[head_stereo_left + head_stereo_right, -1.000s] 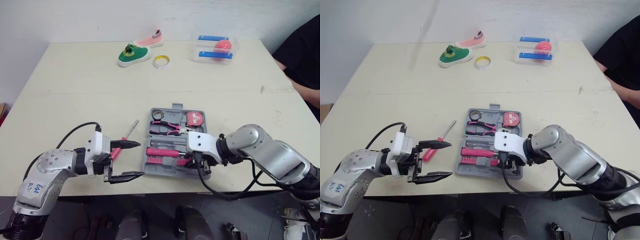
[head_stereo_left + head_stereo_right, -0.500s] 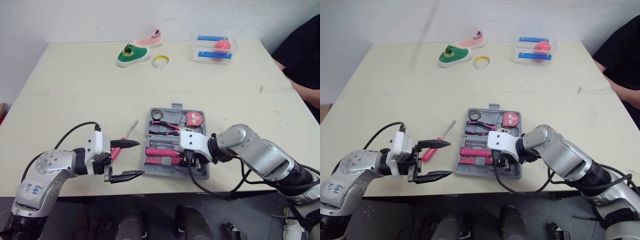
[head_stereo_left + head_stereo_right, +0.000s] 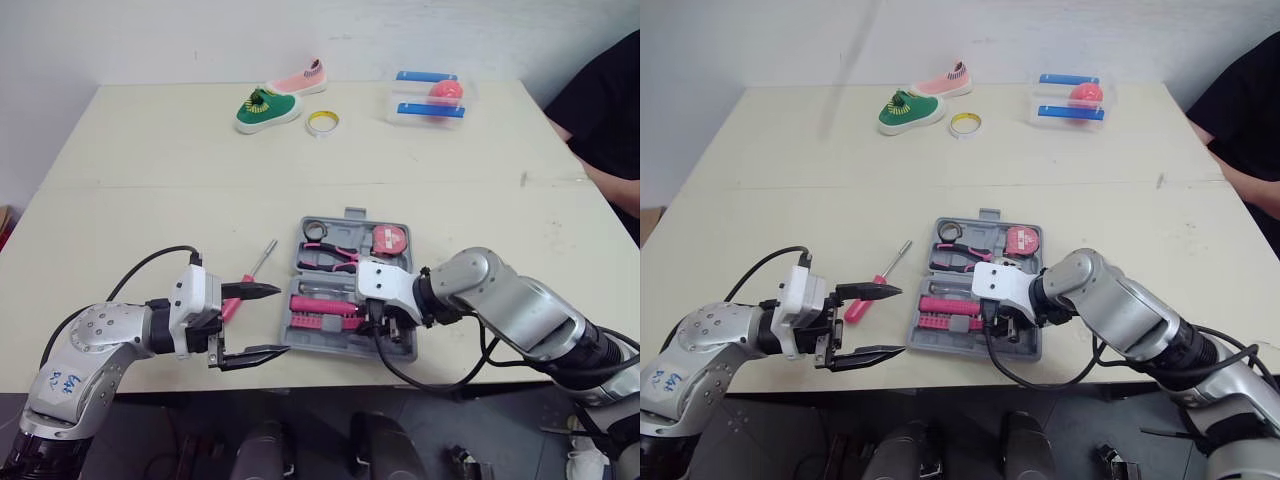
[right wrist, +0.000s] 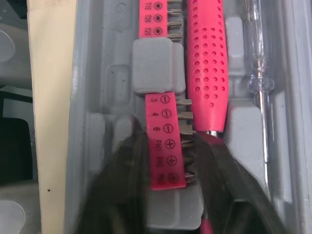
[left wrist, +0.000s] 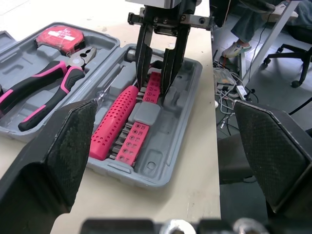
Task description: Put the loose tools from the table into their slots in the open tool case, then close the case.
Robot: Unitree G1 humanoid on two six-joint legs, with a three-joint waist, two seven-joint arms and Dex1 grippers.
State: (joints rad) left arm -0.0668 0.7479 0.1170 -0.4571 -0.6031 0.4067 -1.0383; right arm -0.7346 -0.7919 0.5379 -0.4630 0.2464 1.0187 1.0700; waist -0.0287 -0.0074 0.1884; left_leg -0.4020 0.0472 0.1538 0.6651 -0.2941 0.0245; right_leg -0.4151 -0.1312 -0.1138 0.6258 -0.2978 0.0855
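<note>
A broad cream surface [image 3: 150, 170] carries everything, and a person in a dark sleeve [image 3: 605, 110] sits at its far right edge. Near the front edge lies the open grey plastic tool case [image 5: 156, 165], its lid half toward the back and its tray half toward the robot. The right claw [image 5: 153, 90] reaches down into the tray half, its two black fingers set narrowly apart on either side of one end of the pink strip of screwdriver bits [image 4: 163, 141]; whether they press on the strip cannot be told. The left claw [image 3: 282, 319] hovers left of the case by the front edge, spread wide and holding nothing, its tips pointing toward the case. Between that claw and the case, the loose pink-handled screwdriver [image 3: 260, 260] lies on the surface at a slant, outside the case, its handle end passing behind the upper finger. In the lid half sit black-and-pink pliers [image 3: 335, 258] and a red round tape measure [image 3: 390, 238]; in the tray, a dotted pink hammer handle [image 5: 114, 122] lies just beside the bit strip, with a clear-shafted tester screwdriver [image 4: 258, 87] beyond it. At the back edge stand a green slip-on shoe [image 3: 265, 108], a pink slip-on shoe [image 3: 300, 78], a clear box with blue clips [image 3: 430, 95] and a small yellow tape roll [image 3: 323, 123].
</note>
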